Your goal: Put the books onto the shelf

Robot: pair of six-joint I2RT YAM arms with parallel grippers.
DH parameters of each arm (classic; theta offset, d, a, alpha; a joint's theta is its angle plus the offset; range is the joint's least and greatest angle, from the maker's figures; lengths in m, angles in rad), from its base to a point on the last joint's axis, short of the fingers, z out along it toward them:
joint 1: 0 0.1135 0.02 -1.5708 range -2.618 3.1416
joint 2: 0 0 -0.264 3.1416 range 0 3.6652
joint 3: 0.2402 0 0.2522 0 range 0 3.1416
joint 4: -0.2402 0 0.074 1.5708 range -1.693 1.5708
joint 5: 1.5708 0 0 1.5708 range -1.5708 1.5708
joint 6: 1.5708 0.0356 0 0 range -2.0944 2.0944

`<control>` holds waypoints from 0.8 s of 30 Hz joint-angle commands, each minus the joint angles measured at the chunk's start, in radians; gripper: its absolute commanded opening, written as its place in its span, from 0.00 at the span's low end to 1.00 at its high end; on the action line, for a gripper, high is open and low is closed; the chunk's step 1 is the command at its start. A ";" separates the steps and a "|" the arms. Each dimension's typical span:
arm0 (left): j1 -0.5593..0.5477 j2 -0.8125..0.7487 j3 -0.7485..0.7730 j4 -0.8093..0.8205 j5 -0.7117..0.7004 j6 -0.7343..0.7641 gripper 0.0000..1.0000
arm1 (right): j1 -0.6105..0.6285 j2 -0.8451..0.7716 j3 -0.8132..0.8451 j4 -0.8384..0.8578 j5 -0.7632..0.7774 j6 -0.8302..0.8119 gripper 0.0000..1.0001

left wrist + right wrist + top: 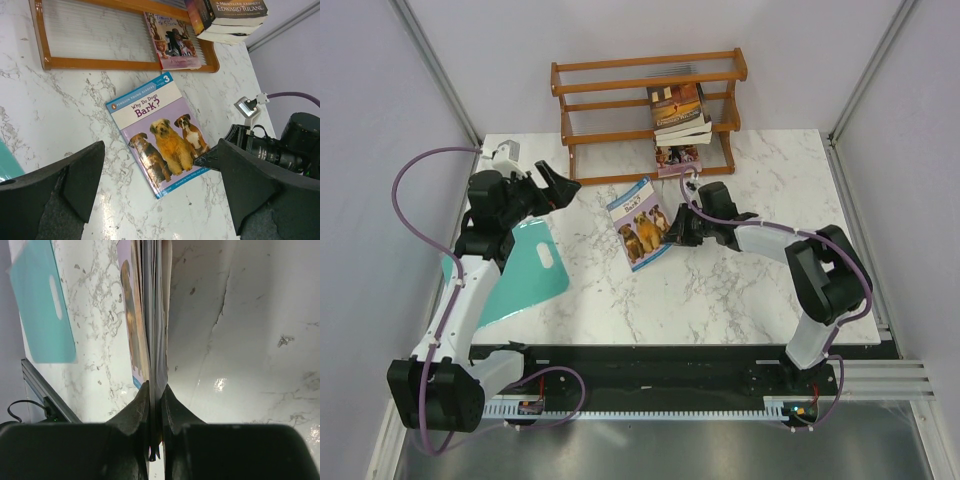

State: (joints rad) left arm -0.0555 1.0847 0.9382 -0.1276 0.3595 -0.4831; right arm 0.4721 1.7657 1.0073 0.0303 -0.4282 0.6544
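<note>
The blue-white dog book "Why Do Dogs Bark?" [640, 222] [160, 125] is on the marble table in front of the shelf [640, 70] [100, 63]. My right gripper [676, 232] [155, 387] is shut on the book's lower right edge, and its pages [152, 315] run edge-on between the fingers. My left gripper [556, 186] [160, 147] hangs open above the table to the left of the book, with nothing in it. A stack of books [678, 108] [230, 15] lies on the shelf's right end. A pink-covered book [677, 157] [172, 42] lies on the lower tier.
A teal cutting board [525, 275] [42, 300] lies at the table's left, under the left arm. Grey walls close in both sides. The shelf stands at the back edge, and its left part holds nothing.
</note>
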 commanded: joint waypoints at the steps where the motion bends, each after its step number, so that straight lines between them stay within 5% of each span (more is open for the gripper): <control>1: 0.005 0.000 0.001 0.019 0.010 0.044 1.00 | 0.002 -0.063 0.025 -0.036 0.008 -0.091 0.07; 24: 0.005 0.024 -0.047 0.031 0.030 0.047 1.00 | -0.107 0.086 0.166 0.229 -0.178 0.046 0.08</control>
State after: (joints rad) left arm -0.0555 1.1030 0.8986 -0.1253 0.3702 -0.4797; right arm 0.3988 1.7897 1.1290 0.1272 -0.5377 0.6422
